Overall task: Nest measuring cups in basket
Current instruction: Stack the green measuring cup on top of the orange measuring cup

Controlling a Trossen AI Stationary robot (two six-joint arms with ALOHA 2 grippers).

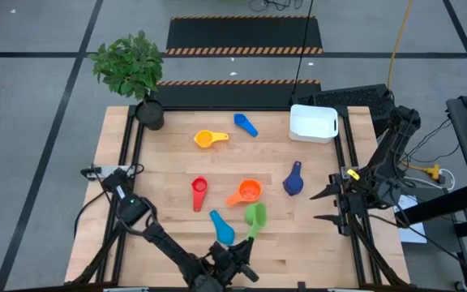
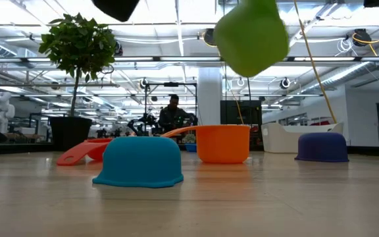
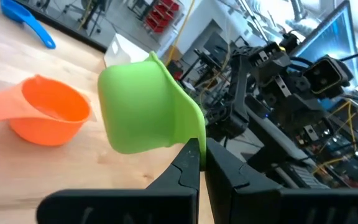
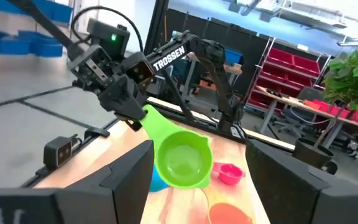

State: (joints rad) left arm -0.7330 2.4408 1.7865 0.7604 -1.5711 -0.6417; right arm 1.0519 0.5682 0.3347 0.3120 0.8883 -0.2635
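Note:
The green measuring cup (image 1: 255,216) hangs above the table near the front edge, with my left gripper (image 1: 242,247) shut on it. On the wood below and around it lie the light blue cup (image 1: 221,227), the orange cup (image 1: 248,192), the red cup (image 1: 199,193), the navy cup (image 1: 293,180), the yellow cup (image 1: 208,139) and the mid blue cup (image 1: 246,124). The white basket (image 1: 313,122) stands at the far right. My right gripper (image 1: 324,205) waits open at the right edge, nothing between its fingers. My left gripper pinches the green cup's flat handle (image 3: 194,132) between its two fingers (image 3: 185,165). The fingers come level from the near side, slanting toward the far right. The cup is lifted clear of the table and tipped on its side, its mouth (image 4: 182,158) facing the table's right.
A dark pot with a leafy plant (image 1: 149,112) stands at the far left corner. Bare wood lies between the cups and the basket. In the low view a person (image 2: 172,113) shows in the room behind the table.

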